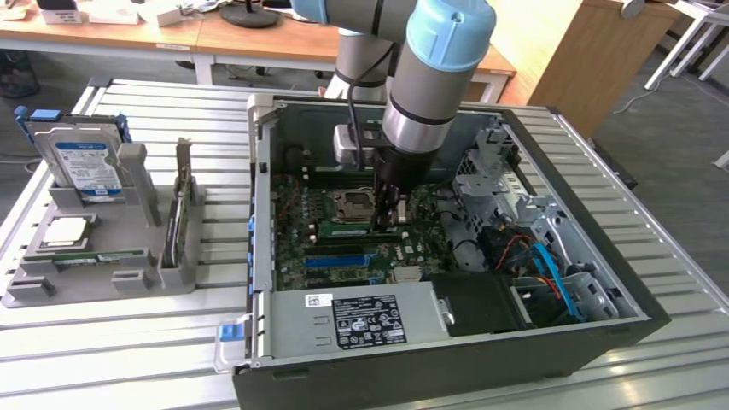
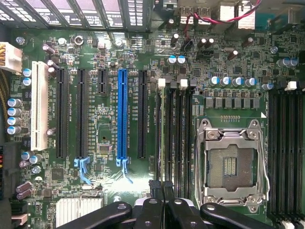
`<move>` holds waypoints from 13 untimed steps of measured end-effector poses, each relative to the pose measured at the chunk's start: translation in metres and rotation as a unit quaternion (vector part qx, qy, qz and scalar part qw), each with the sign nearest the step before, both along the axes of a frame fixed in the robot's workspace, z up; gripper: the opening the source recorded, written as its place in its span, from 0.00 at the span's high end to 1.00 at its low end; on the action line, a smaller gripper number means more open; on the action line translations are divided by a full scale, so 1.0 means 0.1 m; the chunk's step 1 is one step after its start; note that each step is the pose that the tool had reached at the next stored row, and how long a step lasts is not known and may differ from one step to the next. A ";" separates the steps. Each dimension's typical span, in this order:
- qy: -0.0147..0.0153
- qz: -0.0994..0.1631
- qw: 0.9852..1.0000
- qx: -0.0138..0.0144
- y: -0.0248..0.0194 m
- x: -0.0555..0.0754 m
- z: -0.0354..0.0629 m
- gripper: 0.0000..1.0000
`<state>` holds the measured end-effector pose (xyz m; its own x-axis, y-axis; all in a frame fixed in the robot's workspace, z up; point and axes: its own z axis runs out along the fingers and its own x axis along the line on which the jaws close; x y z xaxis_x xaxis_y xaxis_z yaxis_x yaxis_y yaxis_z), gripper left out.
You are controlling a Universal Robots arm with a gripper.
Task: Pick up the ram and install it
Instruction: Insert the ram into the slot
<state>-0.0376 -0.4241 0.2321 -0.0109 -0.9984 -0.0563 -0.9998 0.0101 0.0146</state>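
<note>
My gripper [image 1: 387, 222] reaches down into the open computer case [image 1: 638, 320], over the memory slots beside the empty CPU socket [image 2: 230, 164]. Its black fingers [image 2: 153, 187] are shut on the ram [image 1: 345, 229], a thin green stick that lies along the slot row at board level. In the wrist view the ram [image 2: 162, 138] shows edge-on, running away from the fingertips along a slot that has white latches at its far end. Whether it is seated in the slot I cannot tell. A second ram stick [image 1: 97, 256] lies in the grey parts tray [image 1: 23, 295] at the exterior view's left.
The tray also holds a hard drive [image 1: 85, 162], a silver CPU chip [image 1: 67, 231] and an upright expansion card [image 1: 177, 224]. Inside the case are the power supply [image 1: 353, 320], blue cables [image 1: 558, 278], a drive cage [image 1: 501, 166] and a blue PCIe slot [image 2: 122, 114].
</note>
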 end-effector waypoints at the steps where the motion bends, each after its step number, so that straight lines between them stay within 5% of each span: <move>1: 0.000 0.000 1.000 0.000 0.000 0.00 0.000 0.88; 13: 0.000 0.000 1.000 0.000 0.006 0.00 -0.032 0.88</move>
